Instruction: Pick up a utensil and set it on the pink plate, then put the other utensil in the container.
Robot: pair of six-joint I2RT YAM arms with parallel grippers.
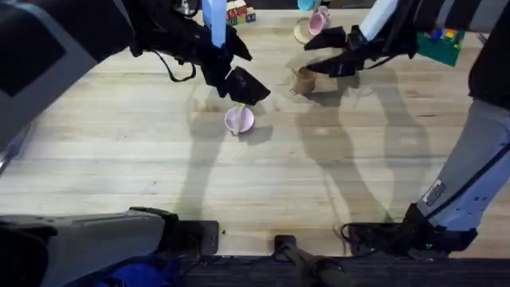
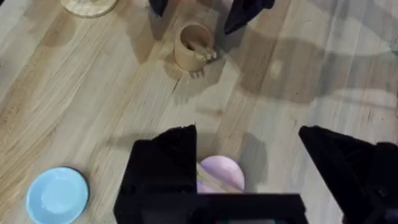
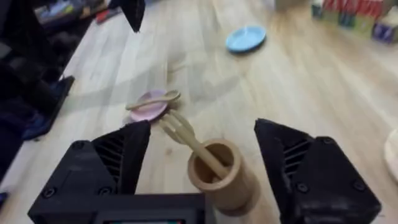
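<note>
- Pale wooden spoon point(image 3: 153, 99) lying across the small pink plate point(image 3: 144, 112), bowl past one rim; plate near the middle of the tabletop point(image 1: 119, 159).
- Pale wooden fork point(image 3: 189, 139) standing handle-down in the tan cylindrical container point(image 3: 221, 174), prongs sticking out and leaning over the rim; container toward the far edge of the tabletop, right of the plate.
- Judged stage: both placements look done; nothing left to carry.
- Next move, as a guess: lifting each arm straight up and away without clipping the protruding prongs or nudging the plate.
- Left gripper point(image 2: 261, 174) hovering just beyond the plate, black jaws spread wide, holding nothing.
- Right gripper point(image 3: 202, 168) poised over the container, black jaws spread to either side of it, apparently not touching cup or fork.
- Left arm reaching in from the far left, right arm from the far right, the left gripper tilted partly down, the right one nearly level.
</note>
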